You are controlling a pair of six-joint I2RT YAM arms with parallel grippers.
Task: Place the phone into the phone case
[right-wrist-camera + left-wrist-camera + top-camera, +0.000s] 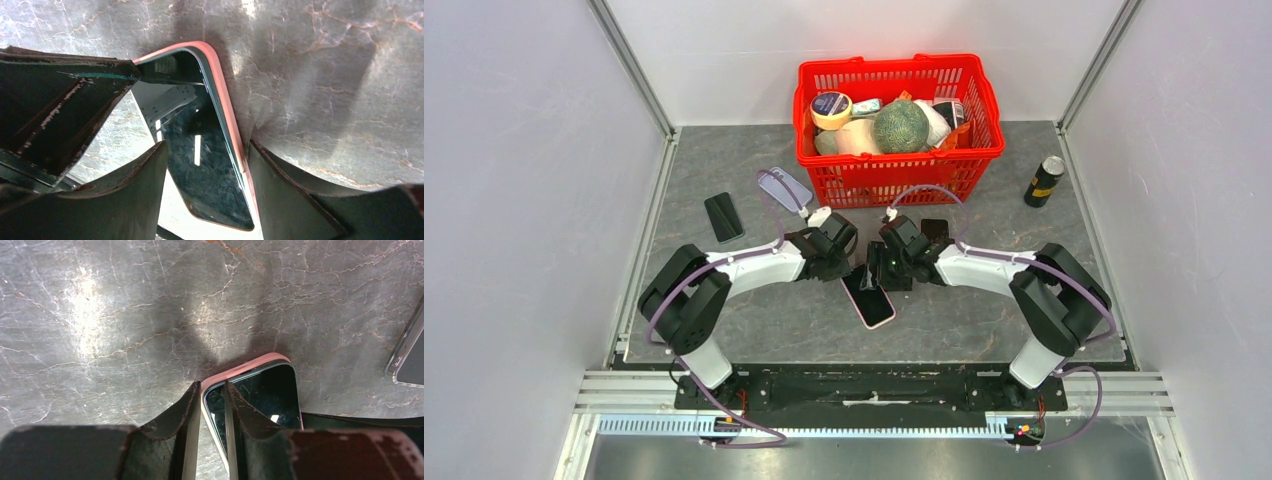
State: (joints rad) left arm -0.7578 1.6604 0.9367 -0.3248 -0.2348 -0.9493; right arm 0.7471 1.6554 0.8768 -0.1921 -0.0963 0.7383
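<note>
A black-screened phone (869, 299) in a pink case lies on the grey table between the arms. My left gripper (845, 266) is at its far left corner. In the left wrist view the narrow-set fingers (211, 385) stand on either side of the pink case rim (245, 367). My right gripper (880, 268) is at the phone's far end. In the right wrist view its fingers (205, 145) stand wide apart on either side of the phone (200, 150). The right finger is against the pink edge (222, 95). A second black phone (724, 217) and a clear case (784, 187) lie at the left rear.
A red basket (894, 165) full of items stands at the back. A dark can (1044, 181) stands at the right rear. A small black object (935, 228) lies behind the right gripper. The small black object's edge shows in the left wrist view.
</note>
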